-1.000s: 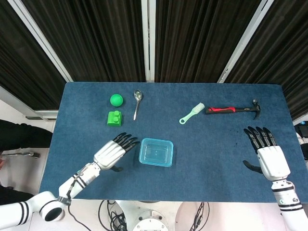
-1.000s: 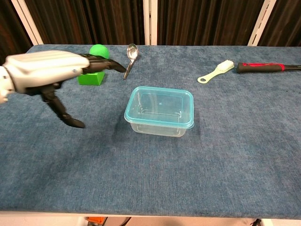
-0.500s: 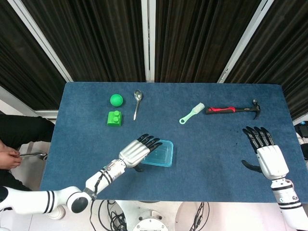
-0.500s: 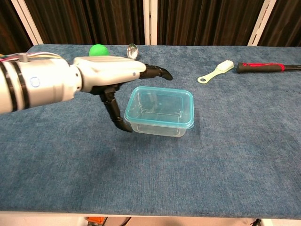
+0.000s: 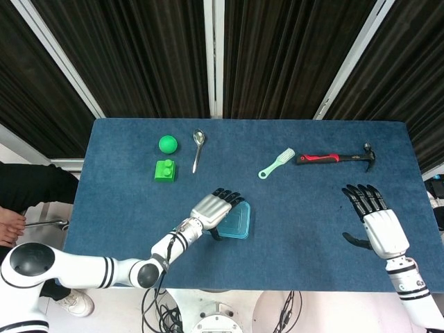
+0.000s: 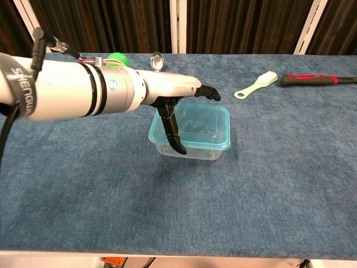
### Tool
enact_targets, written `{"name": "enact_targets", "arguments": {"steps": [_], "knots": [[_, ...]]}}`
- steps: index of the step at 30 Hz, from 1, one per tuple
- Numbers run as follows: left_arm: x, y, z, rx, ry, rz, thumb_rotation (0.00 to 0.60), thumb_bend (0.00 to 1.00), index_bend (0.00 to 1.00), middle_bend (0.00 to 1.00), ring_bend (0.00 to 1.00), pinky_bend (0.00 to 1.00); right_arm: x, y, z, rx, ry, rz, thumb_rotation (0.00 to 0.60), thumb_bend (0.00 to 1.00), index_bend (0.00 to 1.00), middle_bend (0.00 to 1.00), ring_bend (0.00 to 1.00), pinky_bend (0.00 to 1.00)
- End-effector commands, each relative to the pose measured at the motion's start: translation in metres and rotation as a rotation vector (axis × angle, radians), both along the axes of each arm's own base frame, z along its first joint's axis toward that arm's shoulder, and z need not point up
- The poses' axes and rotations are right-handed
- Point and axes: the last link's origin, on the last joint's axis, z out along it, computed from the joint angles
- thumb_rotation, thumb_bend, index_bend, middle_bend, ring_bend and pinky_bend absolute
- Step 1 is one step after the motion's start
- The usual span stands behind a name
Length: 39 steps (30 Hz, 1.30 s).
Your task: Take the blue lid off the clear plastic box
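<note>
The clear plastic box with its blue lid [image 5: 237, 223] [image 6: 198, 129] sits near the front middle of the blue table. My left hand [image 5: 216, 208] [image 6: 177, 99] hovers flat over the box's left part with its fingers stretched out above the lid. Its thumb hangs down beside the box's near left wall. It holds nothing. My right hand [image 5: 374, 219] is far off at the table's right edge, fingers spread and empty. It does not appear in the chest view.
A green ball [image 5: 167, 143], a green block [image 5: 165, 170] and a metal spoon [image 5: 198, 148] lie at the back left. A pale green brush [image 5: 276, 164] and a red-handled hammer [image 5: 336, 157] lie at the back right.
My left hand has travelled right, from left of the box to over its lid. The right hand shifted slightly left.
</note>
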Motion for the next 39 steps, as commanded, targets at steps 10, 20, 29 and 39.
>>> {"name": "enact_targets", "arguments": {"steps": [10, 20, 29, 39], "knots": [[-0.008, 0.004, 0.008, 0.041, 0.028, 0.024, 0.600, 0.00, 0.00, 0.00, 0.00, 0.00, 0.022, -0.007, -0.024, 0.081, -0.015, 0.105, 0.600, 0.04, 0.00, 0.07, 0.00, 0.00], [-0.015, 0.014, 0.003, 0.046, 0.052, 0.038, 0.600, 0.00, 0.02, 0.03, 0.00, 0.08, 0.040, -0.014, -0.046, 0.122, -0.081, 0.164, 0.600, 0.04, 0.00, 0.06, 0.00, 0.00], [-0.015, 0.017, -0.003, 0.067, 0.013, 0.062, 0.600, 0.00, 0.22, 0.22, 0.12, 0.25, 0.072, -0.023, -0.098, 0.128, -0.157, 0.291, 0.600, 0.04, 0.00, 0.00, 0.00, 0.00], [-0.014, 0.017, -0.006, 0.057, 0.009, 0.075, 0.600, 0.00, 0.23, 0.23, 0.12, 0.25, 0.096, -0.032, -0.138, 0.105, -0.207, 0.367, 0.600, 0.04, 0.00, 0.00, 0.00, 0.00]]}}
